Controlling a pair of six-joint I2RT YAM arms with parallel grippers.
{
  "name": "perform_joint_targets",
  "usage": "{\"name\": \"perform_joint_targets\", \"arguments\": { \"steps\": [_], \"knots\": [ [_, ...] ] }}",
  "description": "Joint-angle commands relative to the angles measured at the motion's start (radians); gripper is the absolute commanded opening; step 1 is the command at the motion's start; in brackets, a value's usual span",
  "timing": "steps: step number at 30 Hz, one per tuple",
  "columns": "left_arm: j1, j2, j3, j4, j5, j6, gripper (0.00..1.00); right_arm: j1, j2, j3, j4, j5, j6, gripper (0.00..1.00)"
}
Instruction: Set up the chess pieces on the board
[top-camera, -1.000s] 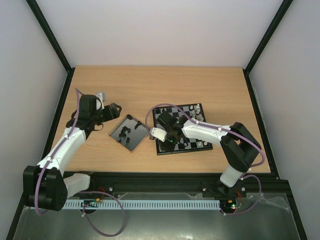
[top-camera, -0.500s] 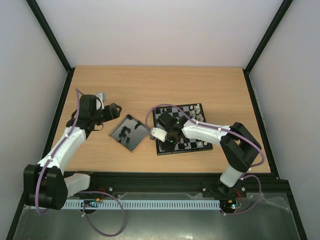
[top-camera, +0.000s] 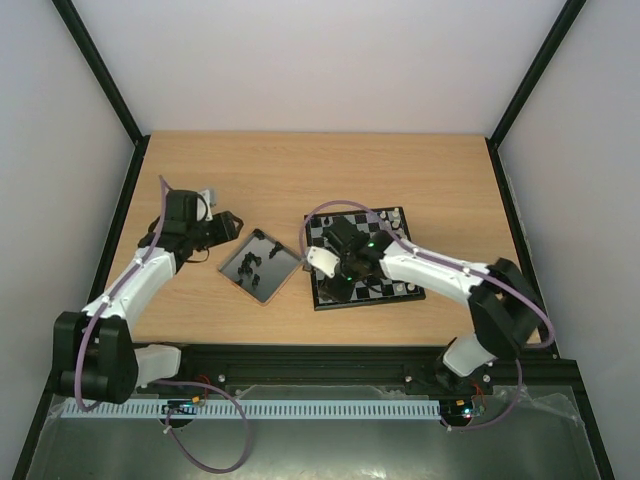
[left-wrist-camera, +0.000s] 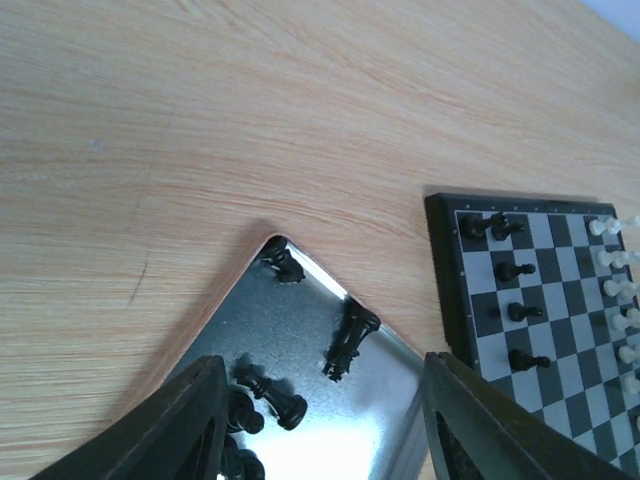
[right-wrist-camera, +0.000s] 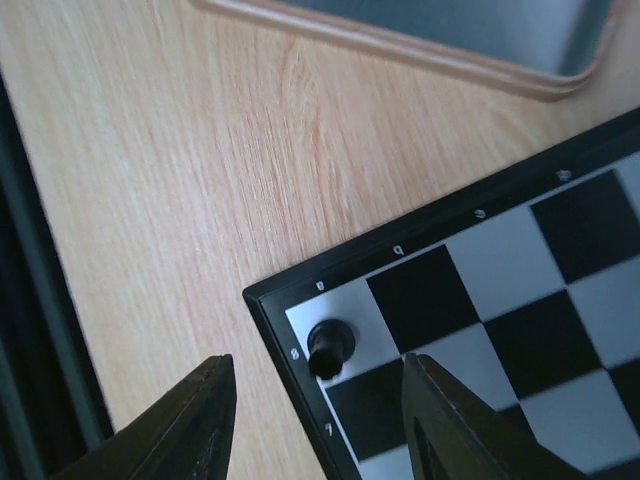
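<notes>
Right claw (right-wrist-camera: 318, 375) and left claw (left-wrist-camera: 322, 362) both wide, empty; board (right-wrist-camera: 470, 250) border characters (right-wrist-camera: 399, 250) legible.

We see the right arm (top-camera: 440, 272) re-posed: its elbow (top-camera: 505, 312) has swung out toward 4 o'clock, and its wrist (top-camera: 348, 240) has drawn up toward 12 o'clock over the board (top-camera: 385, 291). Its cable (top-camera: 340, 207) now loops higher past the board's far edge. The left arm (top-camera: 130, 290) has leaned slightly toward 12 o'clock. The left gripper (top-camera: 226, 226) has barely shifted beside the tray (top-camera: 272, 283).
</notes>
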Motion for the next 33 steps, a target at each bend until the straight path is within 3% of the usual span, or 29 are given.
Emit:
{"name": "perform_joint_targets", "arguments": {
  "steps": [1,5,9,13,16,22,26,33],
  "knots": [
    [0.002,0.058,0.015,-0.005,0.045,0.031,0.49,-0.065,-0.129,-0.049,-0.019,-0.068,0.028,0.48],
    [-0.064,0.127,0.059,-0.064,-0.013,0.096,0.41,-0.175,-0.244,-0.098,0.007,-0.131,0.067,0.48],
    [-0.197,0.211,0.107,-0.127,-0.121,0.146,0.40,-0.283,-0.353,-0.158,0.064,-0.174,0.105,0.48],
    [-0.289,0.293,0.138,-0.140,-0.171,0.167,0.43,-0.336,-0.412,-0.188,0.105,-0.124,0.123,0.48],
    [-0.311,0.346,0.163,-0.160,-0.236,0.180,0.45,-0.347,-0.436,-0.193,0.114,-0.099,0.132,0.47],
    [-0.338,0.439,0.239,-0.187,-0.194,0.207,0.46,-0.348,-0.456,-0.209,0.123,-0.097,0.126,0.48],
    [-0.378,0.518,0.340,-0.254,-0.301,0.223,0.42,-0.348,-0.450,-0.207,0.117,-0.095,0.122,0.48],
    [-0.397,0.616,0.416,-0.324,-0.363,0.246,0.35,-0.347,-0.470,-0.213,0.117,-0.084,0.112,0.48]
  ]
}}
